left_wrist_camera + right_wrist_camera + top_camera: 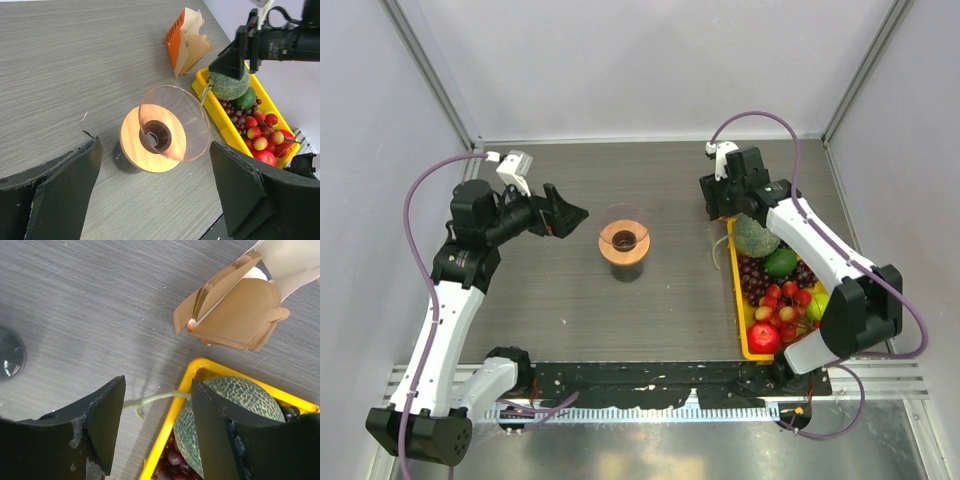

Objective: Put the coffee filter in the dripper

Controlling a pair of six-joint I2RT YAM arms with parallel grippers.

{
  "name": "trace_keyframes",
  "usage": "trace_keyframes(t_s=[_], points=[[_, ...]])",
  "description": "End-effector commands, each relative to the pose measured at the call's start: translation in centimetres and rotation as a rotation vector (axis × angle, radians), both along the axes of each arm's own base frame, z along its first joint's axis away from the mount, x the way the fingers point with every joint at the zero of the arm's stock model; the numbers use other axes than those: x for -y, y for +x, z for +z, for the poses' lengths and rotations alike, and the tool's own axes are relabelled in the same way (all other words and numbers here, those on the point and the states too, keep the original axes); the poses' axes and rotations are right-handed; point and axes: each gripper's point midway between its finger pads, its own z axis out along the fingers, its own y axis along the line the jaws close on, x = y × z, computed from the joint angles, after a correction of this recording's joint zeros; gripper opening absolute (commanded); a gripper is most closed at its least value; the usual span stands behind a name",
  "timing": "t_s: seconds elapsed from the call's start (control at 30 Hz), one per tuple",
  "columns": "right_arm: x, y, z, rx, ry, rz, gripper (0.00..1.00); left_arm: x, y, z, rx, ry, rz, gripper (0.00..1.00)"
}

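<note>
So, top cam hides the filter pack

Only the wrist views show the filter pack [235,310], sitting just beyond the right gripper's [157,387] spread, empty fingers. The left gripper [565,212], elbow bent, points sideways with its fingers wide apart, and the dripper [165,132] is ahead, between them.
</note>
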Motion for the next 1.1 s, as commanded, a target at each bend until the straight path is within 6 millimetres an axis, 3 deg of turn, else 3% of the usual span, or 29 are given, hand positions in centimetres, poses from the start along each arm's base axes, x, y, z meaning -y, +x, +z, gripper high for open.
trace_keyframes(t_s=[0.0,0.17,0.4,0.77,1.07], points=[[-0.7,3.3,0.4,0.065,0.026,-0.107,0.59,-0.1,0.6,1.4,0.056,-0.019,0.018,0.99],[-1.4,5.1,-1.2,0.059,0.027,-0.154,0.57,-0.1,0.9,1.0,0.045,-0.022,0.019,0.99],[-1.7,7.4,-1.8,0.083,0.013,-0.199,0.54,-0.1,1.1,0.7,0.034,-0.022,0.021,0.99],[-1.4,9.1,-3.5,0.084,-0.031,-0.244,0.48,0.1,1.4,-0.5,0.007,-0.028,0.018,0.99],[-1.1,9.4,-3.4,0.095,-0.048,-0.248,0.27,0.0,1.6,-0.8,-0.011,-0.033,0.023,0.99]])
